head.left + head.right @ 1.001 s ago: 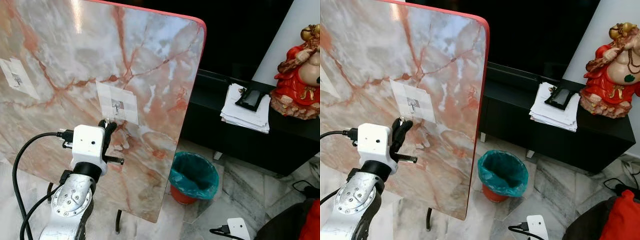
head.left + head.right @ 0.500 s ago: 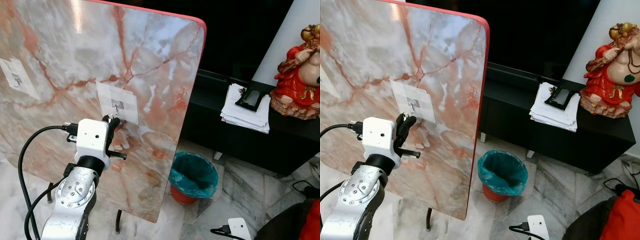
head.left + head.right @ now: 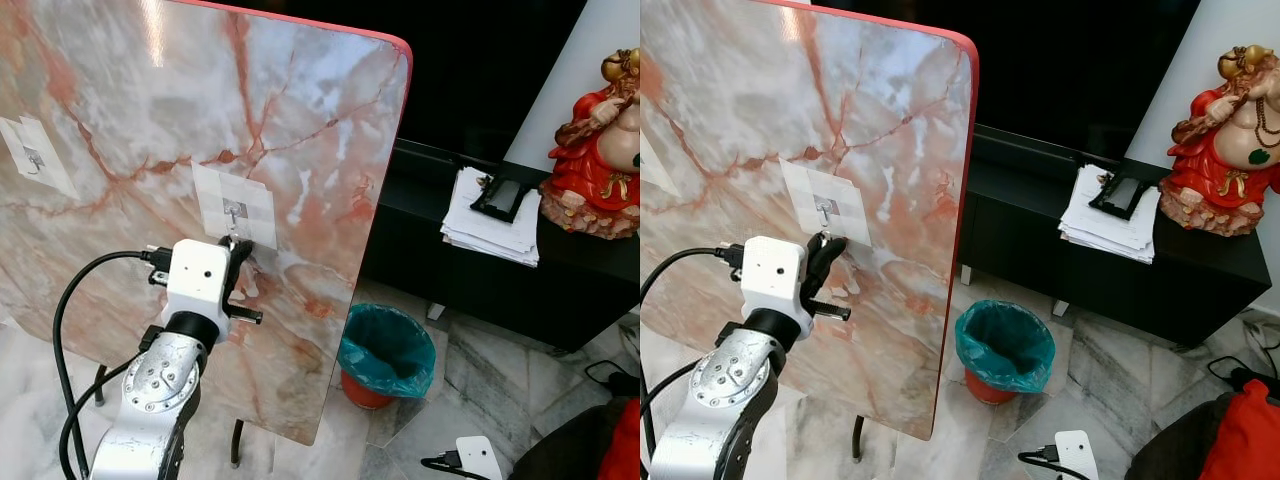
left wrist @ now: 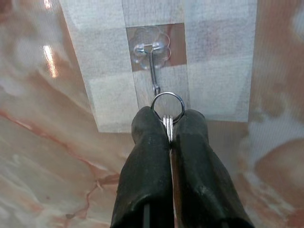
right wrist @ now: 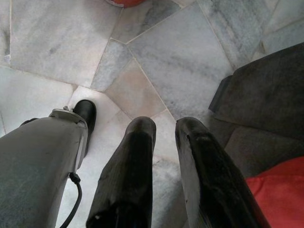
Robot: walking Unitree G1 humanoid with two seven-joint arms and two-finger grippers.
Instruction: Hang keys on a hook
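The left gripper [image 4: 168,124], clamped on the key ring [image 4: 167,108] just under the hook [image 4: 154,71], should probably lift it over the tip before releasing.

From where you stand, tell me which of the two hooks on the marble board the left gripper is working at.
The hook on the taped patch in the board's middle, just above the left gripper, which holds the key ring at its tip. The other hook sits far off near the board's left edge.

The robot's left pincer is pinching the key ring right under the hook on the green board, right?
Not quite: the board is pink and grey marble with a red rim, not green, as the left eye view shows. The left pincer does pinch the key ring just under the hook.
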